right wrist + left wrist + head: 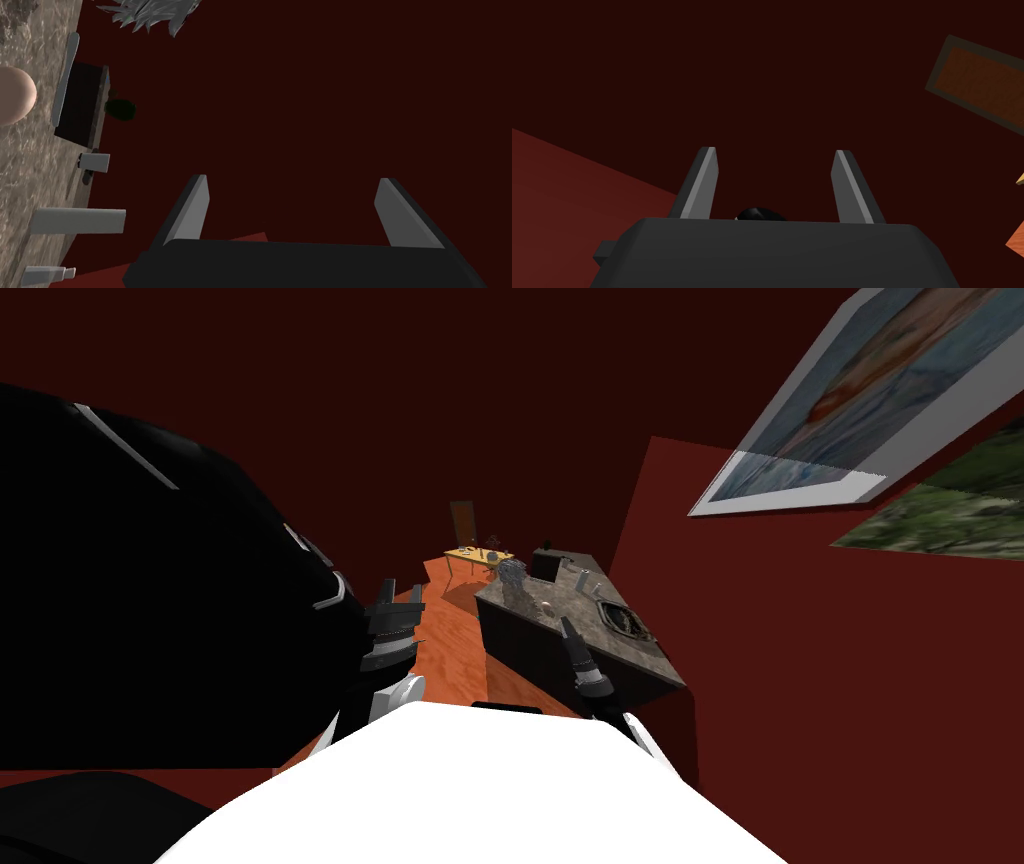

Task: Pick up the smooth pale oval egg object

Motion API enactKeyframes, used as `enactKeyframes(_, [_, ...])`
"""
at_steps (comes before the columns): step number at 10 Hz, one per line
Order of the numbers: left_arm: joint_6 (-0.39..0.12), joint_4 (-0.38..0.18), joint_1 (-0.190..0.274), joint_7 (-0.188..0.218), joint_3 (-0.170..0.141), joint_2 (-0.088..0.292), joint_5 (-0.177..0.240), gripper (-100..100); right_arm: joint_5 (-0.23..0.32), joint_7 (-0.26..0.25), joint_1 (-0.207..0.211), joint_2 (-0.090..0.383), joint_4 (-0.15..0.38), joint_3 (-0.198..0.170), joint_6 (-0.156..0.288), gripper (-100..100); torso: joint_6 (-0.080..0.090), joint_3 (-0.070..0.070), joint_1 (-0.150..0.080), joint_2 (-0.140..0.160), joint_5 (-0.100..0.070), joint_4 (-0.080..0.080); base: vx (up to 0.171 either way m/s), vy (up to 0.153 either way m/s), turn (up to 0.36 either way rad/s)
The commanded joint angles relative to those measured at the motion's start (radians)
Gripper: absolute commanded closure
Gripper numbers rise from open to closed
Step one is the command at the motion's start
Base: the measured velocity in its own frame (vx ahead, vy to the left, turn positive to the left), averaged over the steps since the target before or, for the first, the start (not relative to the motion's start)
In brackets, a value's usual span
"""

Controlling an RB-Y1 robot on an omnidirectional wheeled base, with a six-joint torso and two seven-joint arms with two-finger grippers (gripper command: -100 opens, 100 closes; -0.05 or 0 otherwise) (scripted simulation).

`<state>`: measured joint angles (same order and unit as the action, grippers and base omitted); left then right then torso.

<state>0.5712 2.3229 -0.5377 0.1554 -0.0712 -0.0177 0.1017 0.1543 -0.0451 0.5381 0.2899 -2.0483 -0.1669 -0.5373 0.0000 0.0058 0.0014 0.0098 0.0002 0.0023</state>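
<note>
You are holding your right hand (295,182) spread wide and empty, ready to grasp, by the mottled grey-brown stone worktop's (30,165) long edge, where the smooth pale oval egg (12,95) is sitting aside from its fingers, while your left hand (777,150) is idling open.

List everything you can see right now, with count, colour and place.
egg: one, pale pinkish, on the counter
counter: one, mottled grey-brown top, to my right
containers: three, light grey, along the counter's edge
box: one, dark, on the counter near the egg
spiky object: one, grey, counter's far end
table: one, yellow, beyond the counter
picture: one, white-framed, right wall
left gripper: one, grey fingers open, empty
right gripper: one, grey fingers open, empty, egg off to its side
</note>
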Motion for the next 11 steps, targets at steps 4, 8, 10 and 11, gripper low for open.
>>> enactKeyframes(4, [0.0, 0.0, 0.0, 0.0, 0.0, 0.0, 0.0, 0, 0.081, -0.037, 0.007, 0.089, 0.119, -0.047, 0.008, -100, 0.0, -0.002, 0.002, -0.003, 0.0, -0.001, -0.084, 0.044, 0.02])
enactKeyframes(8, [0.0, 0.0, 0.0, 0.0, 0.0, 0.0, 0.0, 0, 0.145, -0.068, 0.007, 0.168, 0.222, -0.071, 0.016, -100, 0.0, -0.003, 0.002, -0.006, 0.001, -0.001, -0.058, 0.053, 0.023])
enactKeyframes(10, [0.0, 0.0, 0.0, 0.0, 0.0, 0.0, 0.0, 0, 0.211, -0.106, 0.008, 0.235, 0.315, -0.088, 0.025, -100, 0.0, -0.004, 0.003, -0.007, 0.001, -0.001, -0.066, 0.103, 0.052])
enactKeyframes(11, [0.0, 0.0, 0.0, 0.0, 0.0, 0.0, 0.0, 0, 0.212, -0.106, 0.008, 0.255, 0.333, -0.088, 0.025, -100, 0.0, -0.003, 0.006, -0.005, 0.001, -0.001, -0.063, 0.097, 0.013])
